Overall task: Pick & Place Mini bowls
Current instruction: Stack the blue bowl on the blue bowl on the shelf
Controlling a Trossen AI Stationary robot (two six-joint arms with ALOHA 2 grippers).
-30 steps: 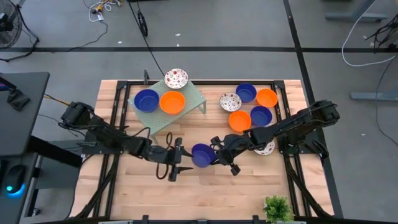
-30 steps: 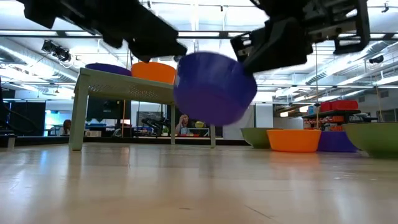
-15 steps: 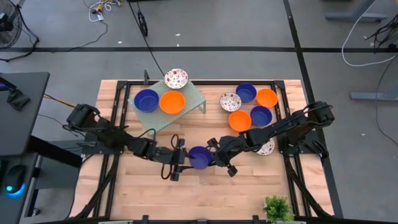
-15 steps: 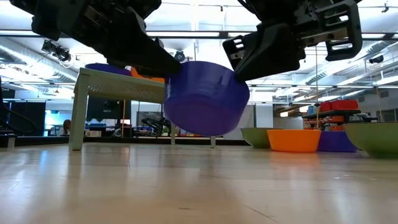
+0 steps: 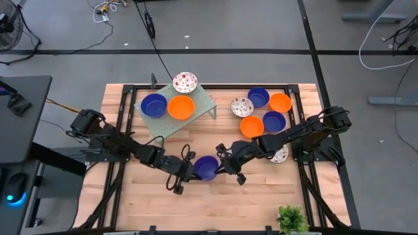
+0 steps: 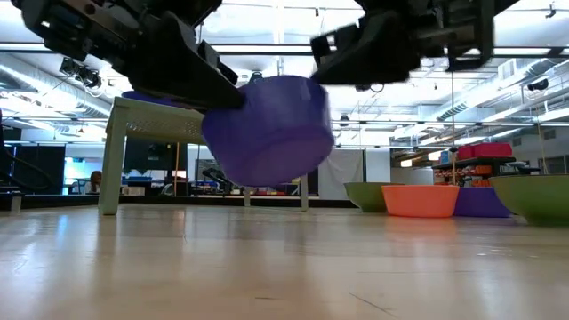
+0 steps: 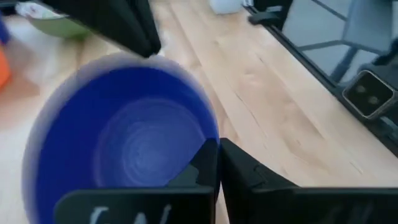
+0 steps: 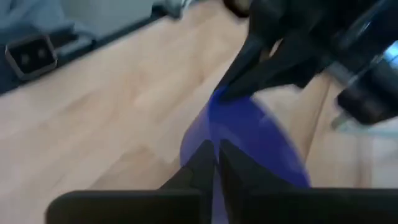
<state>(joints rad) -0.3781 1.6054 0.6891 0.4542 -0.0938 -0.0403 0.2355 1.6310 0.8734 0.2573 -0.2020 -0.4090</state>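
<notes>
While tilted, the blue bowl (image 6: pixel 267 129) hangs above the table (image 6: pixel 284 267).

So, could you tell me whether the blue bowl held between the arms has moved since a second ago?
Yes: the blue bowl shifted slightly left and toward the table's near edge, judged against the green rack.

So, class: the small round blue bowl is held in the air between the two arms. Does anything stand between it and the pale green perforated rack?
Nothing visible does. The small round blue bowl hangs above bare wooden table, pinched by the left end effector, with the right end effector at its opposite rim. The pale green perforated rack already carries three bowls.
</notes>
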